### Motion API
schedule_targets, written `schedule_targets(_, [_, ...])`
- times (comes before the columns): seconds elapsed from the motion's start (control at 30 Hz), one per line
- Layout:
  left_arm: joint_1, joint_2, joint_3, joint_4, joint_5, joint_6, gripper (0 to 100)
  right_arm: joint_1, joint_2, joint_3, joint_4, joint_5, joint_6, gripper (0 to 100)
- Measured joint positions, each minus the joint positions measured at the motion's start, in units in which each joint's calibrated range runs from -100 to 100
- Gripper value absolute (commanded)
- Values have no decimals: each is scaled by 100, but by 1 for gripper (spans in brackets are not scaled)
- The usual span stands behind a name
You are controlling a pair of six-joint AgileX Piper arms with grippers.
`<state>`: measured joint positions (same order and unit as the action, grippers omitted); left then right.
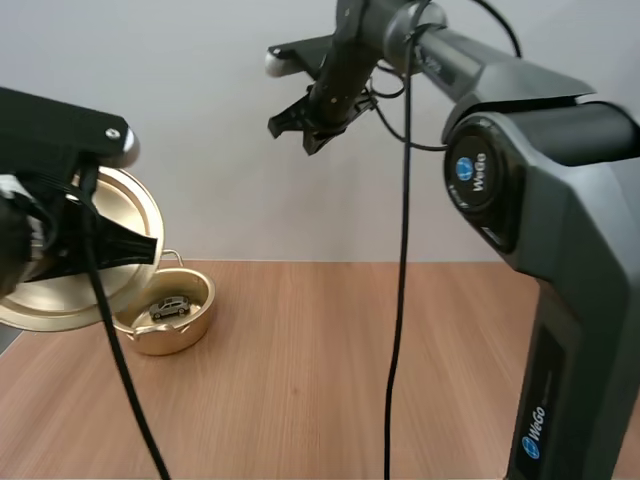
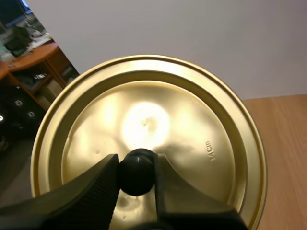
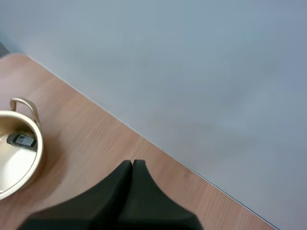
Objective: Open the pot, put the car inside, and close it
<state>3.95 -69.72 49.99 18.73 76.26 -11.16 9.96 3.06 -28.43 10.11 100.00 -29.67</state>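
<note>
Left wrist view showed the left gripper (image 2: 135,165) pinching the black knob (image 2: 136,173) of the gold lid (image 2: 192,110) between its ribbed fingers. The lid hung tilted, raised just beside the pot (image 1: 172,343), its lower edge near the pot's rim. The car (image 1: 170,308) lay inside the open pot. The right gripper (image 1: 303,118) was well above the pot, fingers pressed together on nothing. The lid appeared to be thin, stiff sheet metal, light and smooth. The knob was judged the only secure hold. Being round, it could let the lid swing in the grip. Closing was not yet done.
</note>
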Motion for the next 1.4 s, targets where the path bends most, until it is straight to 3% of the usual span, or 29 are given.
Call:
schedule_targets(0.23, [0, 1210, 231, 0, -1932, -258, 0, -710, -1456, 13, 1251, 0, -195, 0])
schedule_targets(0.47, [5, 2448, 153, 12, -3434, -700, 0, -757, -2780, 13, 1827, 0, -199, 0])
schedule_targets(0.87, [14, 4309, -49, 161, -3684, -1223, 0, -757, -4620, 13, 437, 0, -174, 0])
schedule_targets(1.03, [14, 4735, -304, 161, -3757, -1259, 0, -757, -5128, 13, 155, 0, 81, 0])
schedule_targets(1.4, [14, 5592, -1094, 161, -2464, -1305, 0, -757, -5737, 13, -213, 0, 284, 0])
